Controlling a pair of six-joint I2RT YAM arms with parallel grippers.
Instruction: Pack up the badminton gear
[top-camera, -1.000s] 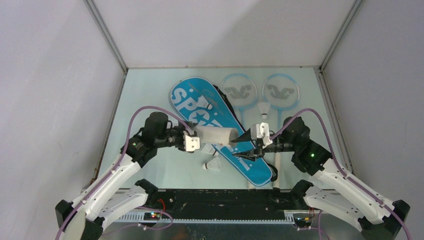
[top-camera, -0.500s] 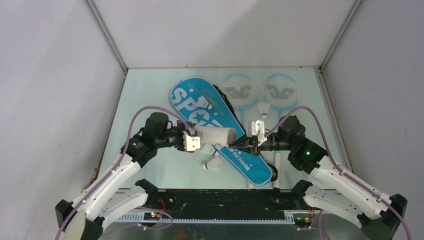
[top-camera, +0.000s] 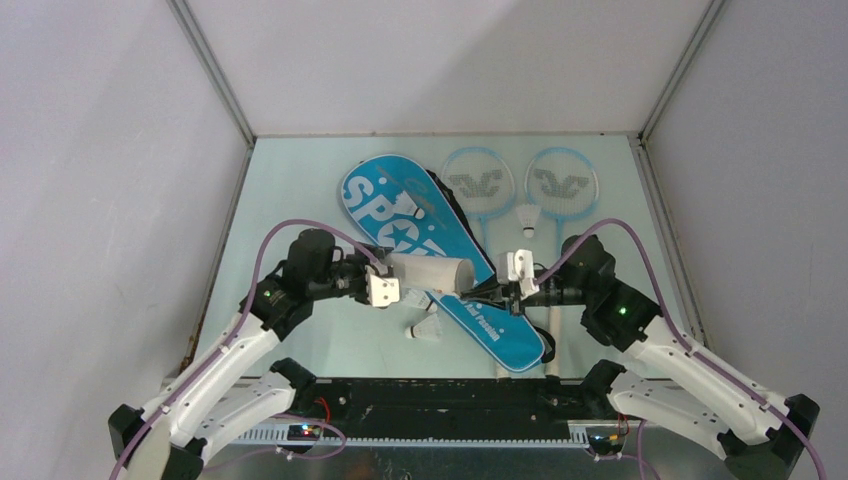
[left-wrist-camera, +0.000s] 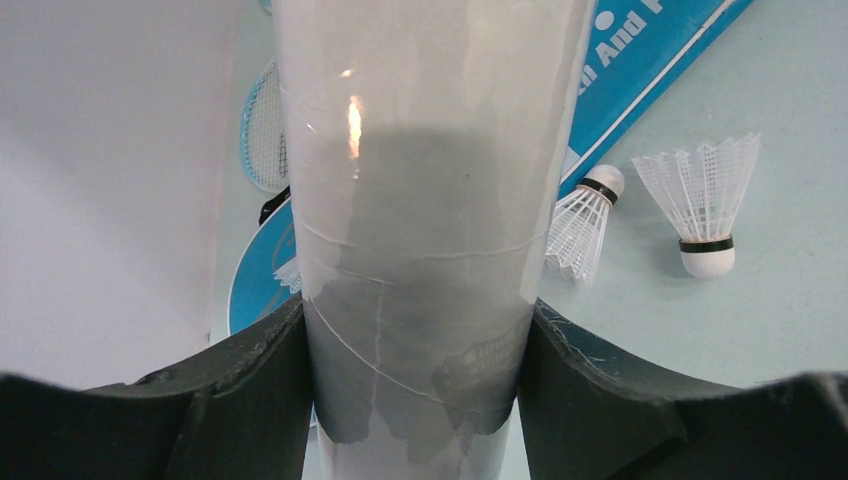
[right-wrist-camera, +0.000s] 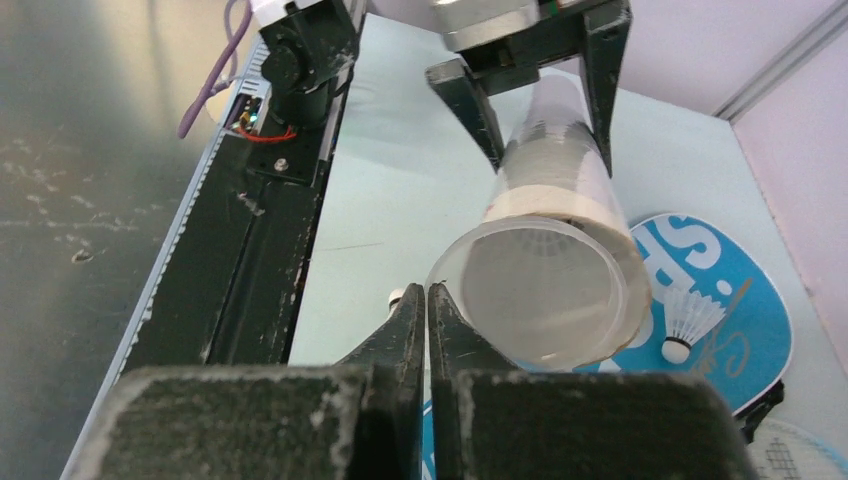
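My left gripper (top-camera: 385, 287) is shut on the long white tube (top-camera: 432, 270) and holds it level above the blue "SPORT" bag (top-camera: 400, 225), its mouth, covered by a clear lid, to the right. In the left wrist view the tube (left-wrist-camera: 420, 180) fills the gap between the fingers (left-wrist-camera: 250, 390). My right gripper (top-camera: 472, 291) is shut on the thin rim of the lid, its tips (right-wrist-camera: 427, 297) at the lower left rim of the tube's mouth (right-wrist-camera: 545, 290). White mesh shows deep inside the tube. Two shuttlecocks (left-wrist-camera: 585, 225) (left-wrist-camera: 702, 200) lie on the table under the tube. Two light-blue rackets (top-camera: 478, 181) (top-camera: 561, 181) lie at the back.
One shuttlecock (top-camera: 405, 207) lies on the bag, also in the right wrist view (right-wrist-camera: 686, 322). Another (top-camera: 527, 219) lies between the racket shafts. The racket handles (top-camera: 552, 330) run under my right arm. The black base rail (top-camera: 440, 400) lines the near edge. Grey walls close in on three sides.
My right gripper pushed left to the tube's mouth, then drew back slightly to the right. The left gripper still holds the tube in about the same place.
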